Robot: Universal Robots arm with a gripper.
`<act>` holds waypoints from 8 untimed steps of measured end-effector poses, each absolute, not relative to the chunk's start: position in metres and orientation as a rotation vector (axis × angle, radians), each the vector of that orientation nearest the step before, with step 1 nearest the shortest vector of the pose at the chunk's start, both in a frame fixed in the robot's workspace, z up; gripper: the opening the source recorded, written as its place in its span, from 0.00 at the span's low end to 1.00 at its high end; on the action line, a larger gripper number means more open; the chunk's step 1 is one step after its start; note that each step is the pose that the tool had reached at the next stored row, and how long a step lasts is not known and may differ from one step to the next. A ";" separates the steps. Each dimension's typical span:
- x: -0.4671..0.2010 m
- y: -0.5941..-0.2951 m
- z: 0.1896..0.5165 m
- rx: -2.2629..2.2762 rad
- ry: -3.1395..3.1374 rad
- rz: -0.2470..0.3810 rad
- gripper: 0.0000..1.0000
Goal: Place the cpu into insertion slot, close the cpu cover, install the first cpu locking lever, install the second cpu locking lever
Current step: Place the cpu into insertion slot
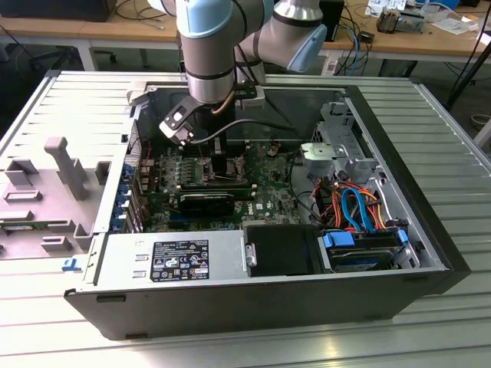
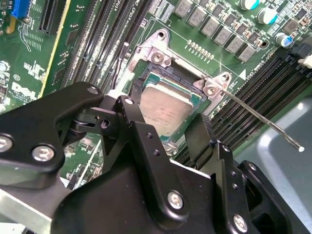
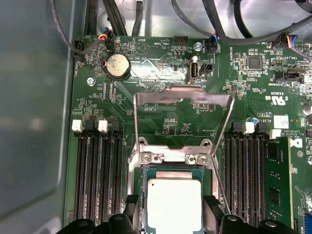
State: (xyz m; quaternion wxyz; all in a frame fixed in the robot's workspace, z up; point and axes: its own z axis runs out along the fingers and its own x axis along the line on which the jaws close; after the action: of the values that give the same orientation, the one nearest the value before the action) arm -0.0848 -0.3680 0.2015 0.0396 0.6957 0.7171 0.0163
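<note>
On slatted desk (image 1: 445, 138), inside computer case (image 1: 230, 307) toward 11 o'clock in the exterior view, brackets the cpu (image 3: 174, 200), lying in the insertion slot (image 3: 173, 168), with gripper (image 3: 173, 214) jaws, clamped or merely apart impossible to tell, the cpu cover (image 3: 183, 94) standing raised for access.

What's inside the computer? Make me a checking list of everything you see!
Surface: green circuit board inside an open computer case.
Job's things: cpu lies in the insertion slot; cpu cover stands open; locking lever not hooked down.
Clutter: grey plastic part beside the case.
End effector: low over the cpu.
Cables: orange and blue bundle in the case.
Surroundings: wooden benches behind.
</note>
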 end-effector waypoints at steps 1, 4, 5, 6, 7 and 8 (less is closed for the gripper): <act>-0.085 -0.368 0.201 2.131 2.197 0.049 0.62; -0.084 -0.368 0.201 2.131 2.197 0.047 0.62; -0.084 -0.369 0.201 2.131 2.197 0.046 0.62; -0.084 -0.369 0.201 2.131 2.197 0.046 0.62; -0.084 -0.369 0.201 2.130 2.197 0.045 0.62; -0.083 -0.369 0.201 2.130 2.196 0.045 0.62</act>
State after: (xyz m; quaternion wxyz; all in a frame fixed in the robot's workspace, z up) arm -0.0835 -0.3686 0.2009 0.0407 0.6956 0.7172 0.0147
